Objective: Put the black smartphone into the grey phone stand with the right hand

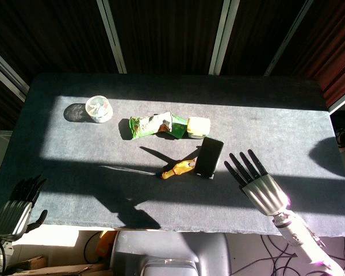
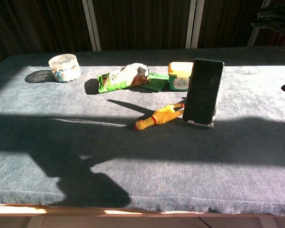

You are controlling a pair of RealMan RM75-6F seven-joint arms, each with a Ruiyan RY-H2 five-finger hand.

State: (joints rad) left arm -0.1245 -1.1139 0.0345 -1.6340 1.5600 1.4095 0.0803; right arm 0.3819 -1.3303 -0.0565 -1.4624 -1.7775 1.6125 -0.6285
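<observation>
The black smartphone [image 1: 209,156] [image 2: 203,90] stands upright, leaning back in the grey phone stand [image 2: 201,124], whose lip shows under the phone's lower edge. My right hand [image 1: 257,181] hovers to the right of the phone, apart from it, fingers spread and holding nothing. In the chest view only its dark fingertips [image 2: 274,12] show at the top right corner. My left hand [image 1: 16,205] hangs off the table's front left corner, fingers apart and empty.
A yellow rubber chicken [image 1: 177,168] [image 2: 159,116] lies just left of the stand. Behind it sit a yellow-lidded tub [image 2: 180,75], a green snack bag [image 2: 122,77] and a round clear container [image 2: 64,67]. Dark blue cloth covers the table [image 2: 142,161].
</observation>
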